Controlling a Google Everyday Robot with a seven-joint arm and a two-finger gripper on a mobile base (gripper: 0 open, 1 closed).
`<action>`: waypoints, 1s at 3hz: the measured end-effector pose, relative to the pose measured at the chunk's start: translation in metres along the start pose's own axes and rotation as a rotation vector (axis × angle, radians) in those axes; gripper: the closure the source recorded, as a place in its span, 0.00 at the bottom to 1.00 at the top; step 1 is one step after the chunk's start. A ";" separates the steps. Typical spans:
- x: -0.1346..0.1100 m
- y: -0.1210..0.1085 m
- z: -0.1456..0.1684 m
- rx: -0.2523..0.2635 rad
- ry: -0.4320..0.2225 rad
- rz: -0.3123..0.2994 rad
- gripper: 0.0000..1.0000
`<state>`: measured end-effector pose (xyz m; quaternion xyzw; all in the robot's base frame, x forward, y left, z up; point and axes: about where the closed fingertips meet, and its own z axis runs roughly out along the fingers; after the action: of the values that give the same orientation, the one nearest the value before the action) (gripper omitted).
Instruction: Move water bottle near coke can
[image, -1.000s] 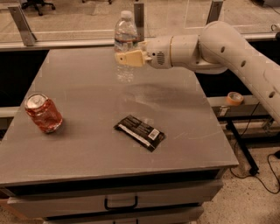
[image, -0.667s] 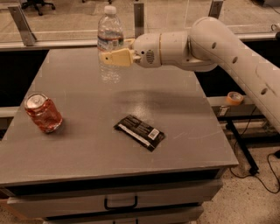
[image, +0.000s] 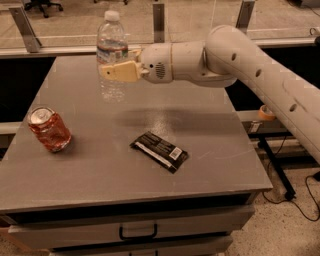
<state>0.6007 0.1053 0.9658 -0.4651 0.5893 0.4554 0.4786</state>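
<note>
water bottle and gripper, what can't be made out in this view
All in the camera view:
- water bottle: its middle is covered by the gripper, shut on it; label text too small.
- bottle base: clear plastic, cannot tell if it touches the table.
- coke can: lettering blurred.
- arm: cut off by right edge.

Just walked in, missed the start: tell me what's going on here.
The robot arm's tool is clamped on the water bottle, holding it upright over the far left part of the table. The coke can sits near the front left edge, well apart from the bottle. A black wrapper lies mid-table.
</note>
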 end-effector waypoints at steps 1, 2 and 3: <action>0.001 0.039 0.032 -0.066 -0.046 0.000 1.00; 0.005 0.067 0.058 -0.117 -0.069 -0.002 1.00; 0.021 0.079 0.076 -0.131 -0.072 -0.031 1.00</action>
<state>0.5315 0.1897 0.9423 -0.4879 0.5334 0.5020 0.4748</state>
